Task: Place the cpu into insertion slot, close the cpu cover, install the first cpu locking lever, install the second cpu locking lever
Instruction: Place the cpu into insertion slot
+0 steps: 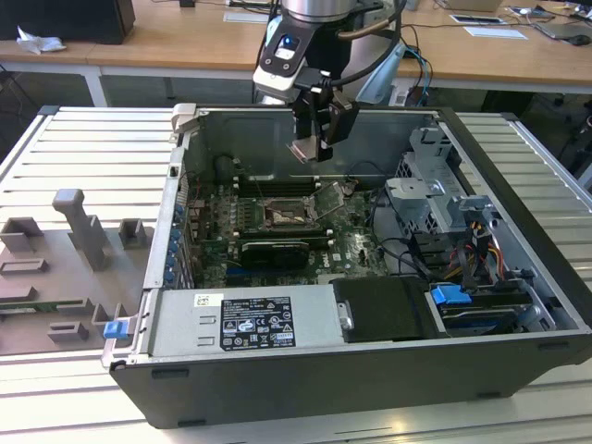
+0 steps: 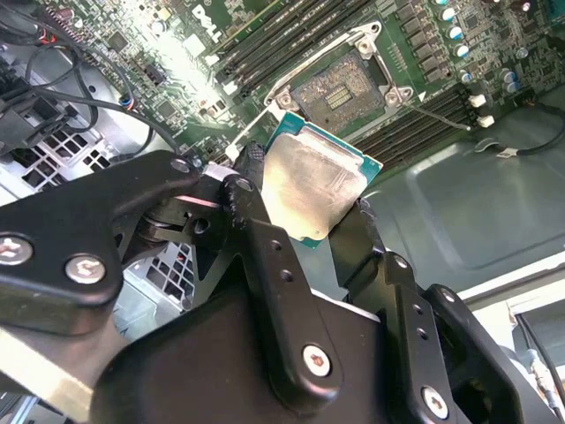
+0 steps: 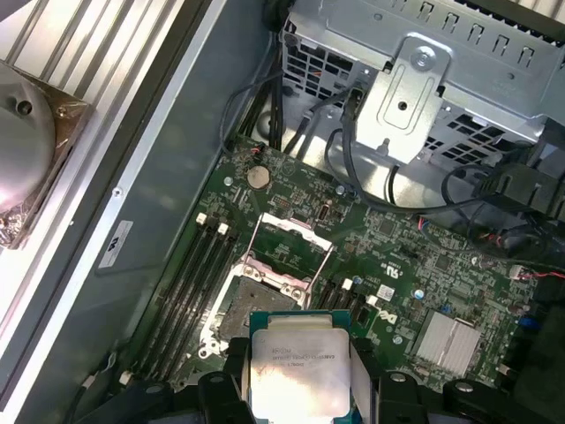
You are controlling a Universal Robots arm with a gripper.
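My gripper [image 1: 310,148] hangs above the motherboard inside the open computer case and is shut on the cpu [image 1: 303,152]. In both wrist views the cpu [image 2: 313,190] [image 3: 300,367] shows its pale metal face, pinched at two opposite edges by the black fingers [image 2: 252,177]. The insertion slot [image 3: 252,309] [image 2: 340,88] [image 1: 283,215] lies below the chip, dark and bare inside its silver rim. The cpu cover [image 3: 296,231] stands tilted up at the slot's right side in the exterior view. A thin locking lever [image 2: 441,115] sticks out loose beside the slot.
Long black memory slots [image 3: 190,283] flank the socket. A metal drive cage [image 1: 435,199] and cable bundles [image 1: 407,259] fill the case on the exterior view's right. The labelled power supply [image 1: 245,324] sits at the front. Grey fixture blocks [image 1: 79,231] lie outside the case.
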